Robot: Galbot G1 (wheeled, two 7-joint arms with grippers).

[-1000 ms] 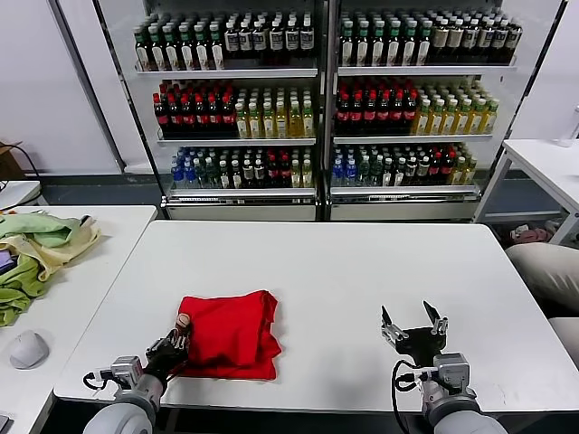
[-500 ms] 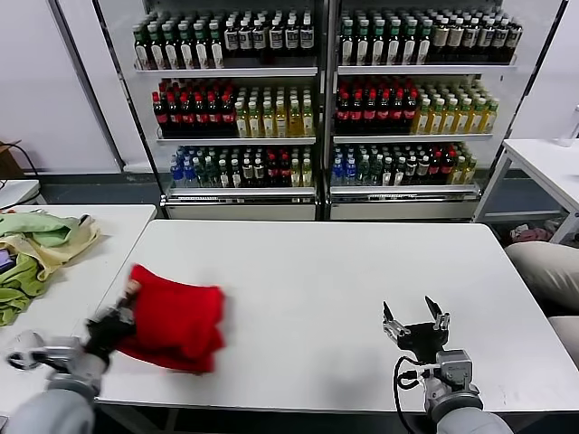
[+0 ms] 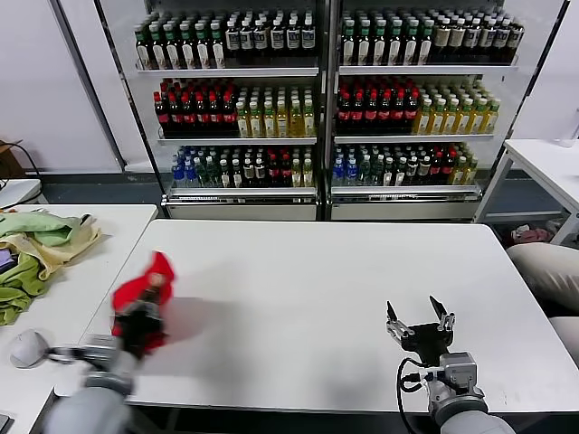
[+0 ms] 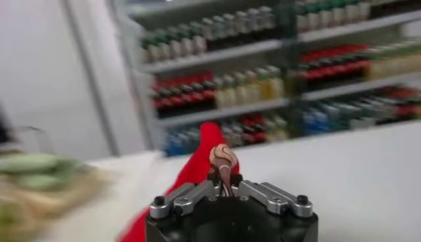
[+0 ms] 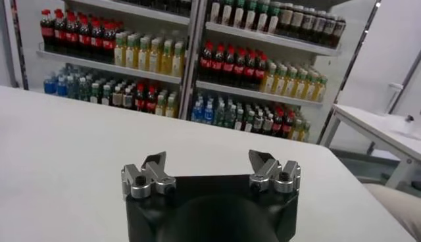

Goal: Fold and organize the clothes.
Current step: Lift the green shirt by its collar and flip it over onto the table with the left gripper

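At the far left of the head view, pale green and yellowish cloths [image 3: 36, 249] lie heaped on a side bench [image 3: 77, 298], with a grey computer mouse [image 3: 27, 348] nearer the lower left corner. Just right of these, at the lower left of the frame, the left gripper [image 3: 145, 316] is raised over the left edge of the white bench [image 3: 317, 298]. Its fingers are clamped together on the red T-shirt [image 3: 145, 294], which is bunched into a small lump around and above the gripper, off the bench surface. In the left wrist view the red fabric [image 4: 200, 164] rises from between the closed fingers, beside a small printed figure [image 4: 222, 156]. Behind, a glass-fronted drinks cooler [image 3: 326, 108] fills the upper middle. At the lower right, the right gripper [image 3: 421, 316] hovers above the bench, well apart from the T-shirt, fingers [image 5: 154, 168] spread wide and holding nothing.
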